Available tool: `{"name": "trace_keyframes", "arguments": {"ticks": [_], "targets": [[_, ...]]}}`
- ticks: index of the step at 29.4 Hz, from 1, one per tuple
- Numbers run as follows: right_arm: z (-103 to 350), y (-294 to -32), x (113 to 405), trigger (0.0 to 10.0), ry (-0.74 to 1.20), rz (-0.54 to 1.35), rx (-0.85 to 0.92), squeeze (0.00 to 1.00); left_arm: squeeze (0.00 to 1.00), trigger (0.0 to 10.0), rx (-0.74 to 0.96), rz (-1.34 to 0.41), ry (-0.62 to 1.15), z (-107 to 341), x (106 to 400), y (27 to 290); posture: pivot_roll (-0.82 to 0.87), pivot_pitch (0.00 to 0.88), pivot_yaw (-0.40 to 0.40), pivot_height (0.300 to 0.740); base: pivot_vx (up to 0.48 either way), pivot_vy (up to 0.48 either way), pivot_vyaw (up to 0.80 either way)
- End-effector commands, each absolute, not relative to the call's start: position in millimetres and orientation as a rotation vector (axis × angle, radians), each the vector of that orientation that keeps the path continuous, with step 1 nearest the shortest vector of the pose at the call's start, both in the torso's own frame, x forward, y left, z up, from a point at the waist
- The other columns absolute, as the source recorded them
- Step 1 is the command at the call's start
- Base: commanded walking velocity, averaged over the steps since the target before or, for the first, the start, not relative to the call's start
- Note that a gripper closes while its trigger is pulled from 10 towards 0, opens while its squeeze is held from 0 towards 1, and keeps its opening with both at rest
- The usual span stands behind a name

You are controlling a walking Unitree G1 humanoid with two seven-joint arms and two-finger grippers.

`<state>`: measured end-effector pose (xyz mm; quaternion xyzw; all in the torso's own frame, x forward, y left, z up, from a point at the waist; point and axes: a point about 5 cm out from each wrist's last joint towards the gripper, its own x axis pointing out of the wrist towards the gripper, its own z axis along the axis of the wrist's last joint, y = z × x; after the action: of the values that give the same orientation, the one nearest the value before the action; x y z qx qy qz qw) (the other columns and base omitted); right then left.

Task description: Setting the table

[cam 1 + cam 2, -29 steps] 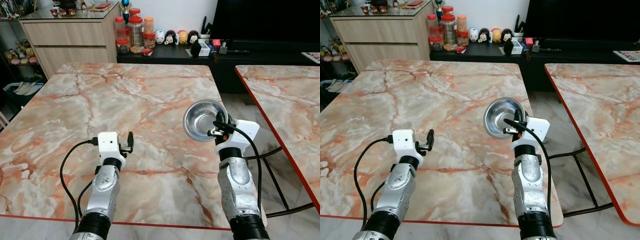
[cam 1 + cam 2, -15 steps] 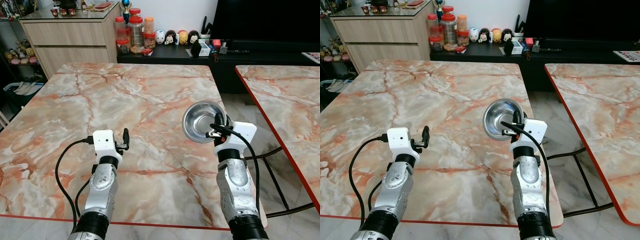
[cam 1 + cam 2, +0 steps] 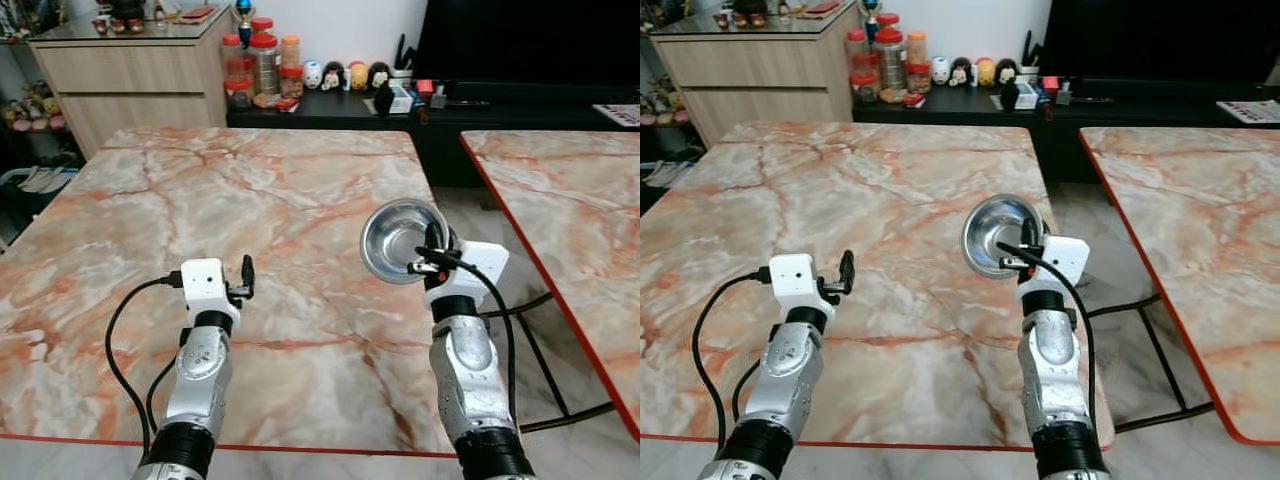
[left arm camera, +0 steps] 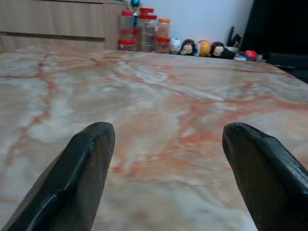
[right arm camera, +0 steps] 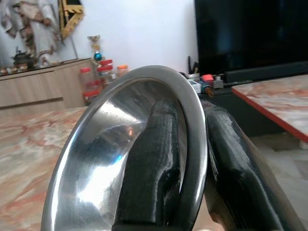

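A shiny steel bowl (image 3: 397,240) hangs tilted above the right edge of the marble table (image 3: 230,210), its hollow facing me. My right gripper (image 3: 432,252) is shut on the bowl's rim (image 5: 190,103), one finger inside the bowl and one outside. My left gripper (image 3: 246,277) hovers low over the near left part of the table. Its two black fingertips (image 4: 84,159) stand wide open with nothing between them.
A second marble table (image 3: 560,200) with a red edge stands to the right, across a gap of floor. Behind the table are a wooden sideboard (image 3: 130,85), jars (image 3: 262,62), small figurines (image 3: 345,75) and a dark TV unit (image 3: 500,100).
The camera has shifted a little. My left arm has moved slightly up and to the left. The right gripper still holds the bowl in about the same place.
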<state>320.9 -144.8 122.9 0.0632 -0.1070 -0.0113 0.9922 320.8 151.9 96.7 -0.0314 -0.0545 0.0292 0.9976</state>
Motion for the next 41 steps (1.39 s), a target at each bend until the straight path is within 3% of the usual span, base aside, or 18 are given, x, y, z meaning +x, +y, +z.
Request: {"name": "trace_keyframes", "arguments": {"ticks": [1,41], "targets": [[126.4,-144.2,323.2,10.0,-0.231,-0.024,0.126,0.0,0.0,10.0,-0.053,0.059,-0.137,102.9,323.5,150.4,-0.05,0.0,0.003,0.74,0.0,-0.48,0.0],[125.2,-143.4,322.3,10.0,-0.22,-0.008,0.079,0.0,0.0,10.0,-0.06,0.042,-0.135,104.9,325.5,148.3,-0.06,0.0,0.011,0.74,0.0,-0.438,0.05]]}}
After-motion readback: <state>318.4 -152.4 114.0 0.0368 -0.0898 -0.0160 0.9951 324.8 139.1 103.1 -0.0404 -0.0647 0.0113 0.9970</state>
